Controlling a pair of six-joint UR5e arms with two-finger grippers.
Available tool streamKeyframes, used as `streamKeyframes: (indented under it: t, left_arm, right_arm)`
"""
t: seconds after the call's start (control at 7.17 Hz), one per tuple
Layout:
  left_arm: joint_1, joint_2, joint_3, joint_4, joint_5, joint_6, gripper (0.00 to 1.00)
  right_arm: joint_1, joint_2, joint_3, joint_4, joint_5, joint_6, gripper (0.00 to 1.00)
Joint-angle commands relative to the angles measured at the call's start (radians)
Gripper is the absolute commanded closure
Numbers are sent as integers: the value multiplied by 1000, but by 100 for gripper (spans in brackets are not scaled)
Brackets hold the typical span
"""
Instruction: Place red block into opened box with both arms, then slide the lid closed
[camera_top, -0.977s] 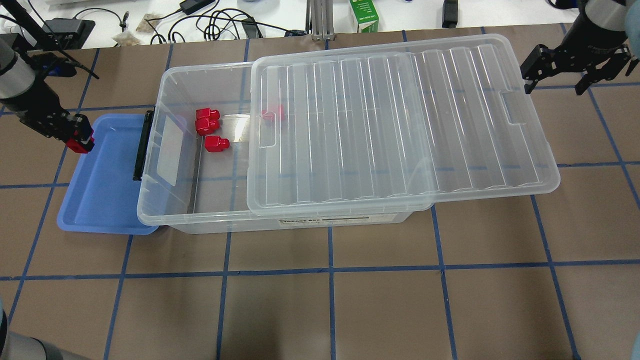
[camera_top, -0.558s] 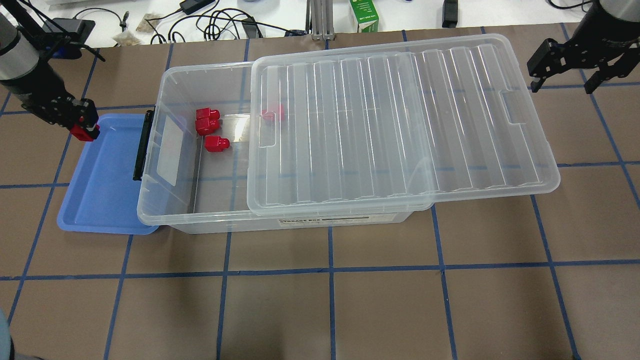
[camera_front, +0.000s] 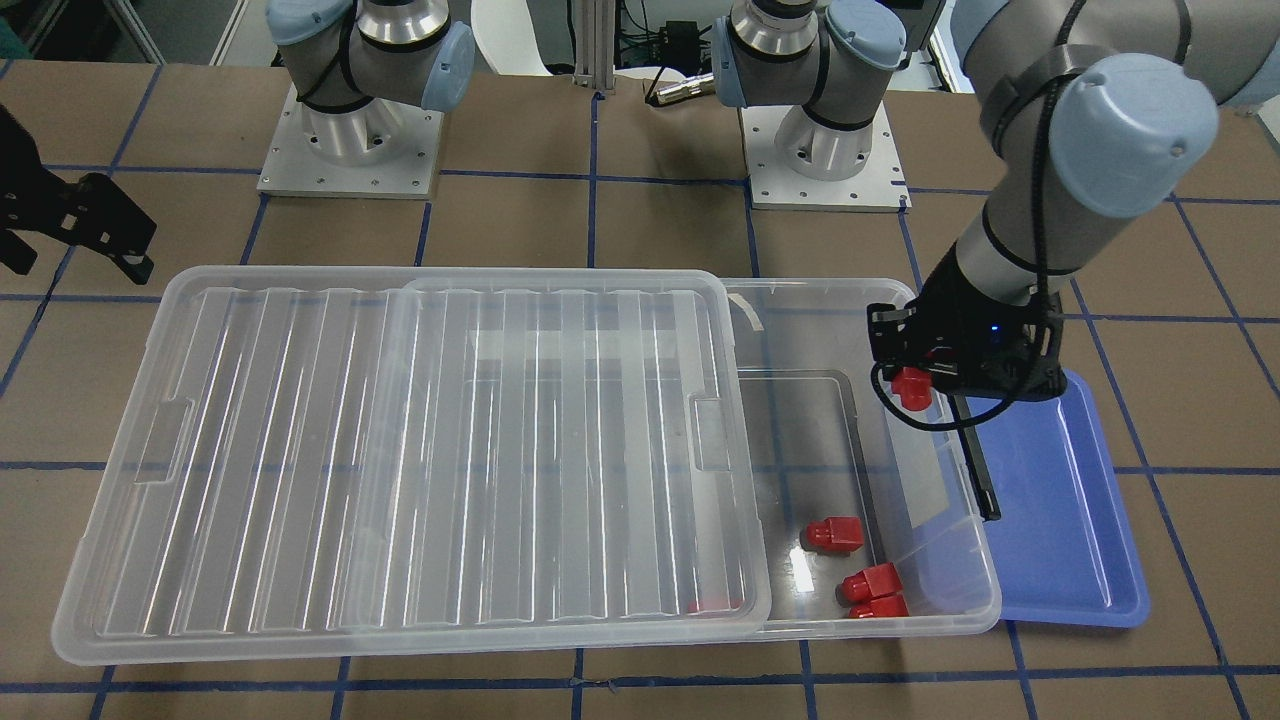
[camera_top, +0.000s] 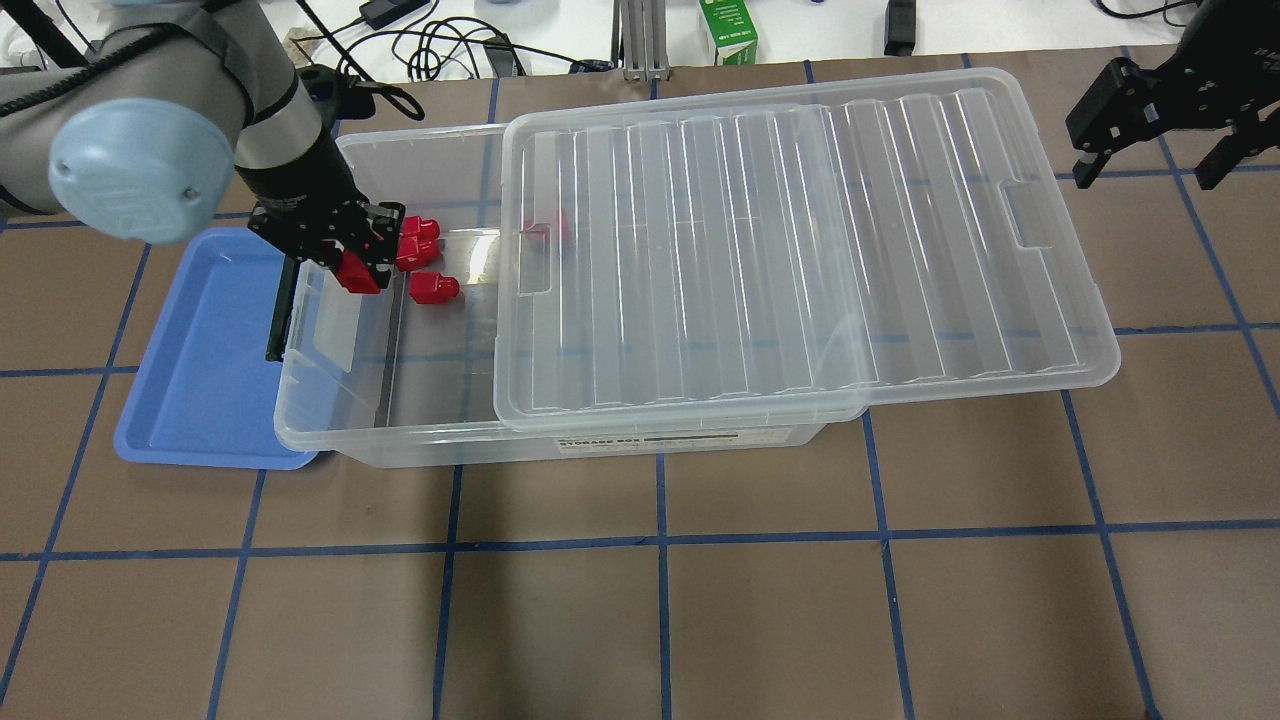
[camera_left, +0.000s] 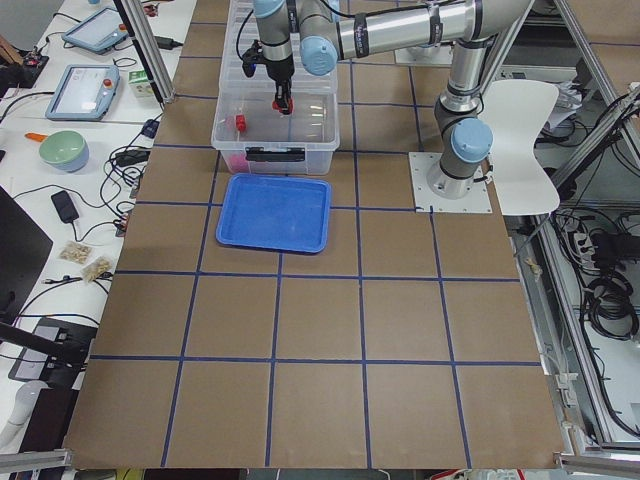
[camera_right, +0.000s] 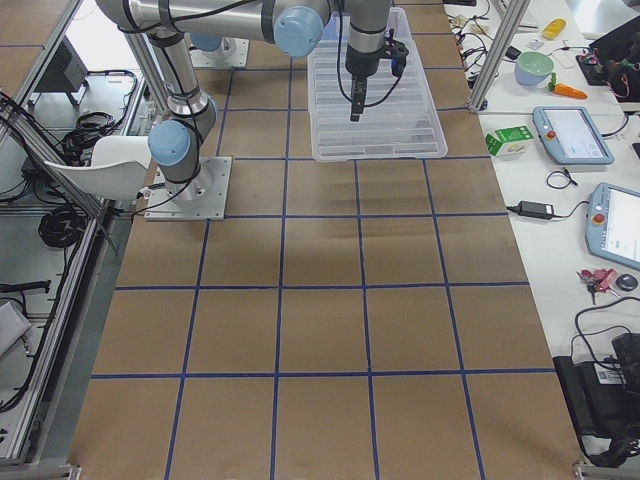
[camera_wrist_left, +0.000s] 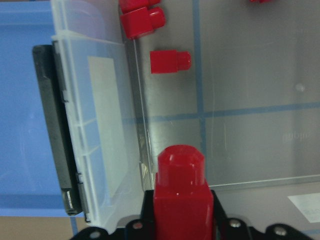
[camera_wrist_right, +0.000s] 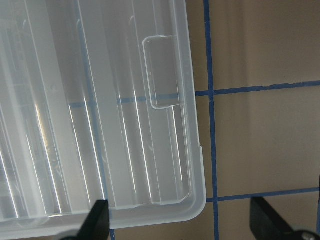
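My left gripper (camera_top: 356, 268) is shut on a red block (camera_top: 357, 273), held stub down above the open left end of the box (camera_top: 400, 437). In the left wrist view the held block (camera_wrist_left: 180, 192) hangs just inside the box's end wall. Several more red blocks (camera_top: 433, 288) lie on the box floor, and one shows through the lid. The ribbed lid (camera_top: 800, 230) rests on the box, shifted right and overhanging its right end. My right gripper (camera_top: 1150, 168) stands open beyond the lid's far right corner, empty, with the lid's tab (camera_wrist_right: 161, 72) in its wrist view.
A blue tray (camera_top: 200, 380) lies against the box's left end, beside the box's black bar (camera_top: 283, 300). Cables and a green carton (camera_top: 727, 35) sit along the back edge. Both arm bases (camera_front: 350, 150) stand behind the box in the front-facing view.
My left gripper has carried the red block rightwards from over the blue tray's back corner to above the box's open end. The right gripper rose and drifted slightly right.
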Motion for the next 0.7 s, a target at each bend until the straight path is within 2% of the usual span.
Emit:
streamKeyframes:
  t: [0.0, 0.28, 0.56]
  left_arm:
    - [-13, -22, -108, 185, -2, -15, 96]
    - [-30, -37, -134, 230, -2, -24, 96]
    - [-21, -56, -218, 340, -1, -27, 96]
  right_arm:
    - [2, -13, 6, 10, -1, 29, 0]
    - [2, -13, 11, 11, -13, 32, 0]
    - [2, -12, 12, 11, -21, 32, 0]
